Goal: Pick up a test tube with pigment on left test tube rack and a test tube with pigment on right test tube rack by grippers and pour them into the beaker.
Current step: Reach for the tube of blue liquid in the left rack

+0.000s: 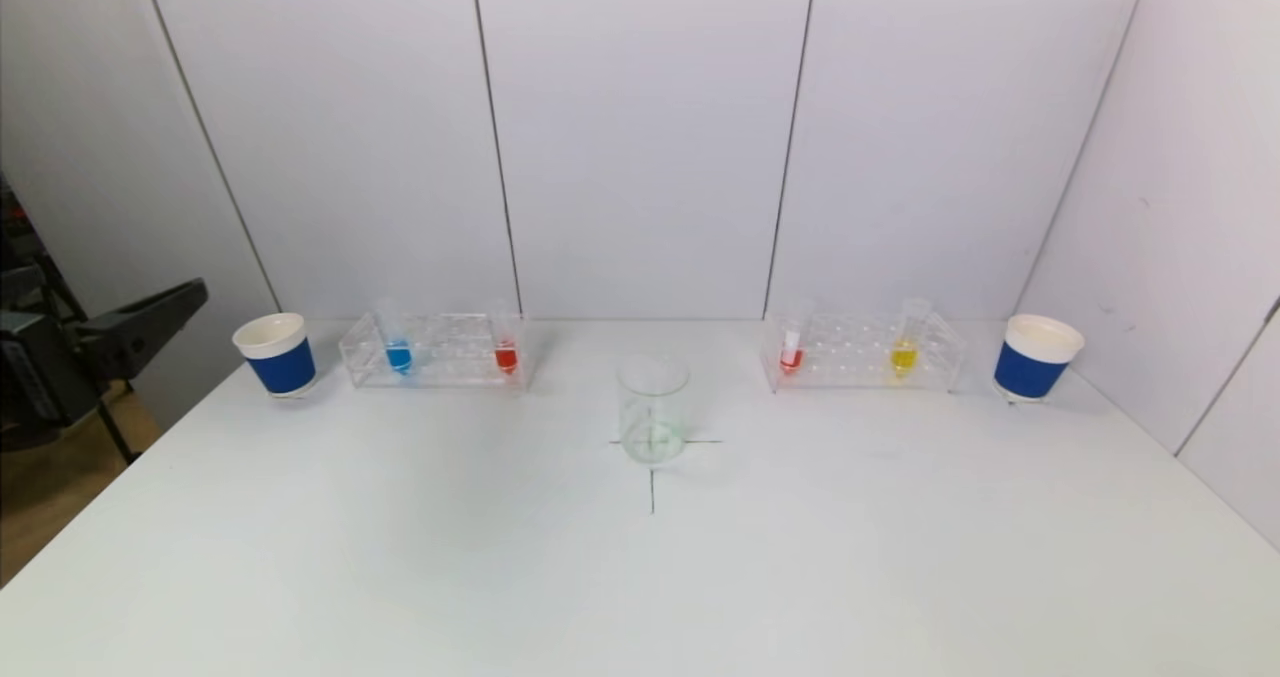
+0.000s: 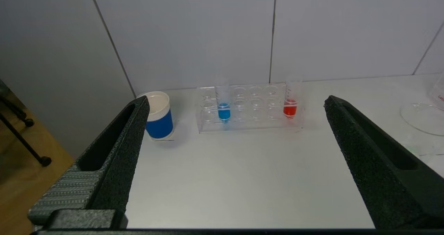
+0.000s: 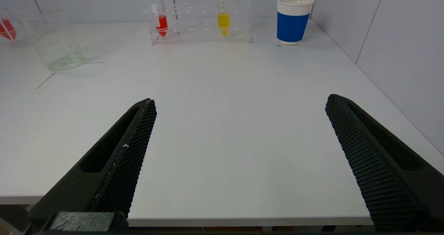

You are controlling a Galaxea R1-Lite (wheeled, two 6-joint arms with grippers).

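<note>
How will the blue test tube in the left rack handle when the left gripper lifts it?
The blue test tube looks thin, clear and smooth, so probably light, slippery and fragile. It stands upright in the left rack, so a straight lift should clear it. It seems uncapped; tilting may spill pigment. The left gripper is open, well short.

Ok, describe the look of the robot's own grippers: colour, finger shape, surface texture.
Both grippers are black with two long fingers tapering to narrow tips. The left gripper has grainy inner pads, hollow slots along the fingers and a ribbed grey patch near one base. The right gripper has honeycomb-patterned pads and the same slots. No cables or markings show.
</note>
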